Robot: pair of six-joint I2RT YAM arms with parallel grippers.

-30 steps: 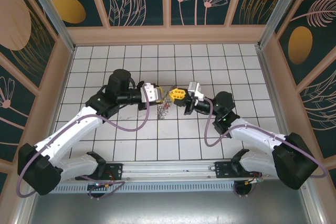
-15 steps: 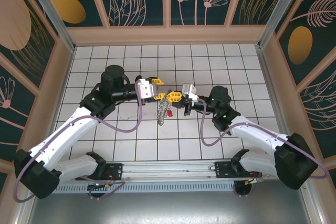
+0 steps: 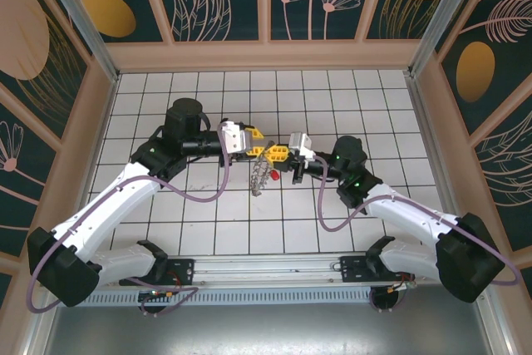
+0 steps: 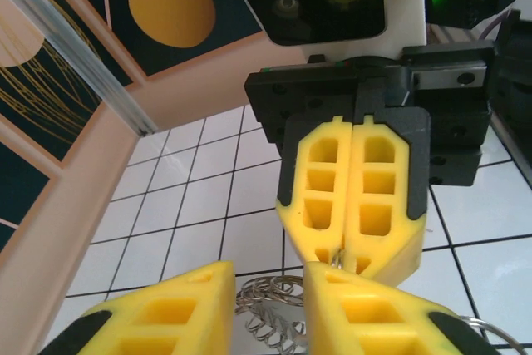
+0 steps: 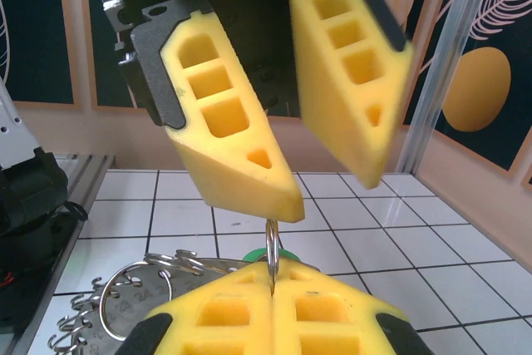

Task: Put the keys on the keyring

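The left pincer (image 3: 258, 140) stood with its yellow fingers parted, gripping nothing. Just right of it, tip to tip, the right pincer (image 3: 278, 154) was clamped shut on the keyring (image 3: 260, 174), which drooped toward the tiled surface (image 3: 208, 205), a red key (image 3: 271, 177) beside it.

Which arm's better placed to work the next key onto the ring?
Left, likely. The left claw is open and free, tips right at the wire loop. The right claw is shut on that loop, chain hanging below, so it should just hold.
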